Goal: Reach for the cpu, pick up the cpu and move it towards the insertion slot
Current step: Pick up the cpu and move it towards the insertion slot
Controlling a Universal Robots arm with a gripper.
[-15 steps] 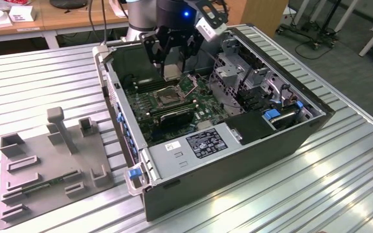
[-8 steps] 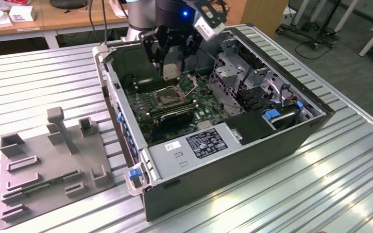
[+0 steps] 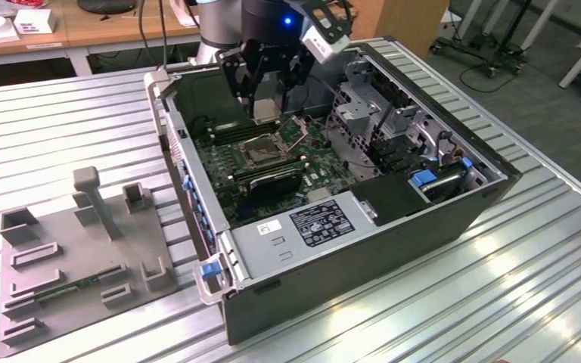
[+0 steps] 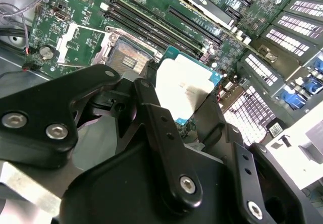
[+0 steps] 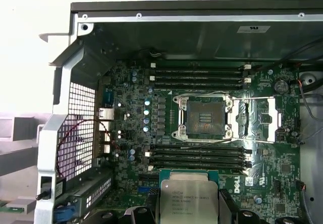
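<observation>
- One arm's gripper [image 3: 266,102] hangs inside the open computer case [image 3: 472,204] in the exterior view, its dark fingers closed on the cpu [image 3: 265,110], a pale square held above the green motherboard [image 3: 311,170]. The insertion slot [image 3: 262,153] lies just below and toward the viewer from the chip, its metal frame open. A grey plastic fixture [image 3: 73,265] sits on the slatted metal table [image 3: 532,272] at the exterior view's left, well apart from the case.
- In the second wrist view, the gripper [image 4: 189,105] clamps the cpu [image 4: 185,85] by opposite edges, silvery face up, teal border showing. The insertion slot [image 4: 126,57] sits just beside the chip, lower down on the board, its load plate [image 4: 75,45] swung open. Long black memory slots [image 4: 151,24] run along the socket's far side.
- In the first wrist view, the cpu [image 5: 187,196] is held at the frame's edge between the black fingers [image 5: 229,206]. The insertion slot [image 5: 204,117] shows its dark centre bare, with memory slots [image 5: 199,153] lying between it and the chip; whether the chip's height clears them cannot be judged here.
</observation>
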